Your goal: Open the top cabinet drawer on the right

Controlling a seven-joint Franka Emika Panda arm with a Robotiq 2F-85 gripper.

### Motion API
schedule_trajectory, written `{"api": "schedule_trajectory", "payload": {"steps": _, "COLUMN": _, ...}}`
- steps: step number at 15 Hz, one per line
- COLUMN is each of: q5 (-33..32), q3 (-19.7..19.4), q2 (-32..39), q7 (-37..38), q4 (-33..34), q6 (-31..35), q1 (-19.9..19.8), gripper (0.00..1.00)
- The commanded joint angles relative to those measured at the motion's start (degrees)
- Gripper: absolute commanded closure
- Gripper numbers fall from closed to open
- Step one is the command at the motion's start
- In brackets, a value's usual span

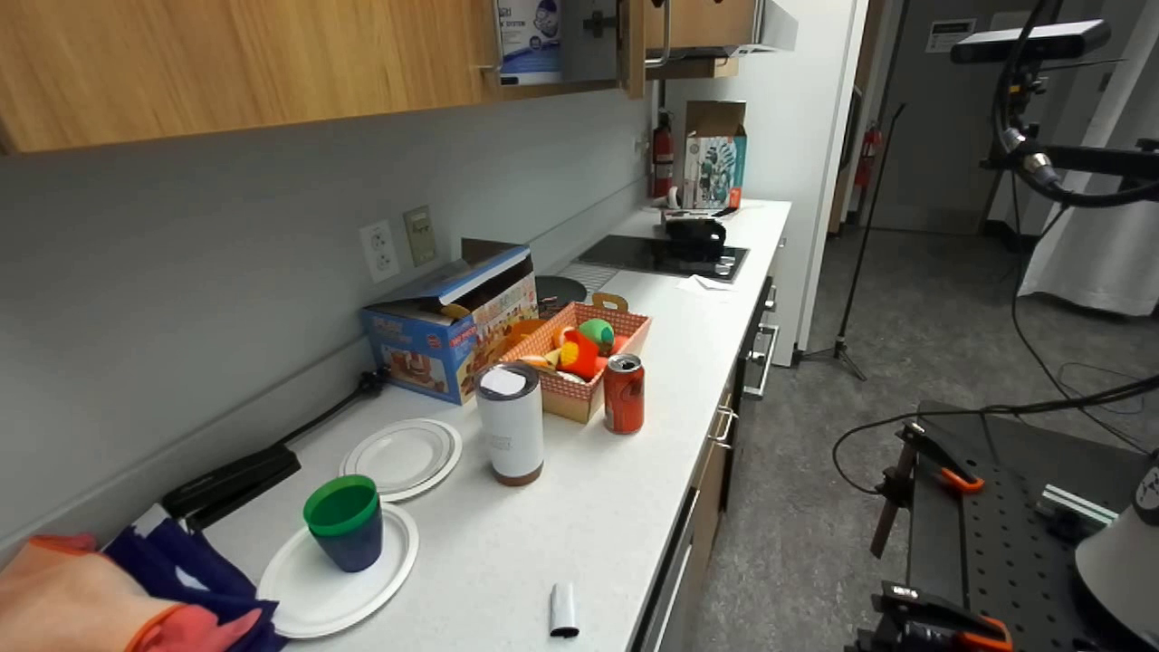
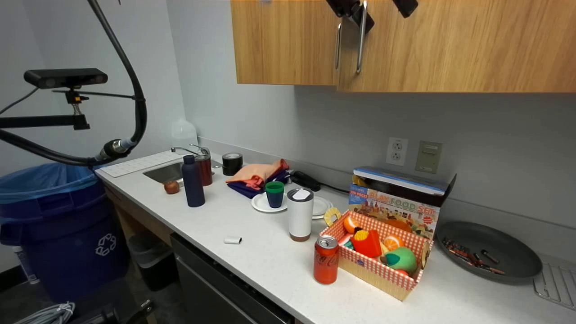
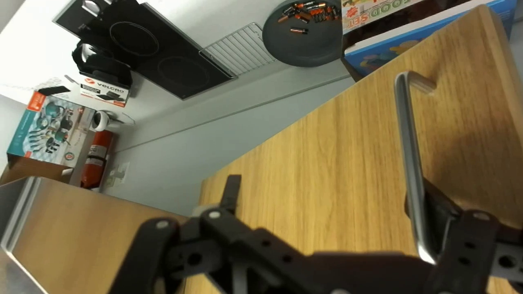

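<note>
The right wooden cabinet door [image 2: 459, 45] carries a vertical metal handle [image 2: 361, 40]. In an exterior view this door [image 1: 631, 45] stands partly open, and a white and blue box [image 1: 531, 41] shows inside the cabinet. The left door [image 2: 283, 40] looks shut. My gripper [image 2: 387, 15] is open at the top of the exterior view, one finger passing behind the handle. In the wrist view my gripper [image 3: 330, 200] has its fingers wide apart. The right finger sits between the handle [image 3: 410, 155] and the door [image 3: 327, 163]; the left finger is in front of the door face.
Below is the white counter [image 2: 265, 279] with a red can [image 2: 326, 265], a white tumbler [image 2: 300, 216], a toy food basket [image 2: 382, 265], a food set box [image 2: 396, 202] and a pan [image 2: 508, 247]. A metallic-edged cabinet or hood [image 3: 81, 228] is near the gripper's left.
</note>
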Motion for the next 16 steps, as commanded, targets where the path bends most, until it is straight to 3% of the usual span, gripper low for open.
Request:
{"api": "schedule_trajectory", "payload": {"steps": 1, "q5": -4.1, "q3": 2.2, "q2": -1.4, "q7": 3.5, "q4": -1.9, "q6": -2.3, "q1": -7.6, "gripper": 0.00}}
{"api": "schedule_trajectory", "payload": {"steps": 10, "q5": -6.2, "q3": 6.8, "q2": -6.1, "q7": 11.2, "q4": -6.2, "q6": -0.4, "q1": -12.3, "gripper": 0.00}}
{"api": "schedule_trajectory", "payload": {"steps": 13, "q5": -11.4, "q3": 11.1, "q2": -5.0, "q7": 19.3, "q4": -6.0, "q6": 4.1, "q1": -16.0, "gripper": 0.00}}
{"api": "schedule_trajectory", "payload": {"steps": 16, "q5": -18.8, "q3": 12.9, "q2": -5.3, "q7": 28.2, "q4": -6.4, "q6": 6.4, "q1": -18.2, "gripper": 0.00}}
